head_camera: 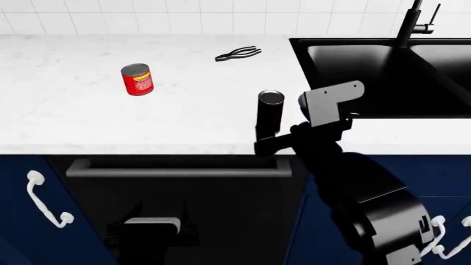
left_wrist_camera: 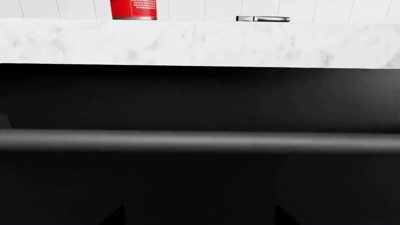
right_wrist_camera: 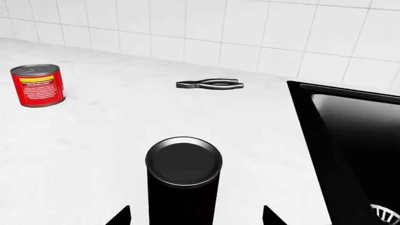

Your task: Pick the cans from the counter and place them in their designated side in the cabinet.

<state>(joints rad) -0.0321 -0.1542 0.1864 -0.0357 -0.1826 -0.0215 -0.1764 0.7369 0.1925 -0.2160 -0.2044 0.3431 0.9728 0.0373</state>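
Note:
The taller black can point(right_wrist_camera: 183, 178) stands upright on the white counter point(head_camera: 74, 116) near its front edge, left of the sink. My right gripper point(right_wrist_camera: 195, 218) is open, its fingertips wide on either side of this can with gaps showing; in the head view the right gripper point(head_camera: 274, 141) sits at the can's point(head_camera: 270, 113) base. The shorter red can point(head_camera: 137, 79) stands further back left, also visible as the red can point(right_wrist_camera: 39, 85) and the red can point(left_wrist_camera: 133, 9). My left gripper point(head_camera: 151, 225) hangs low in front of the black front panel, open and empty.
A black tongs-like tool point(head_camera: 237, 53) lies near the tiled back wall. The black double sink point(head_camera: 368, 72) and tap point(head_camera: 416, 22) fill the right. Below the counter, a black panel with a bar handle point(left_wrist_camera: 200, 140) sits between shut navy cabinet doors point(head_camera: 22, 232).

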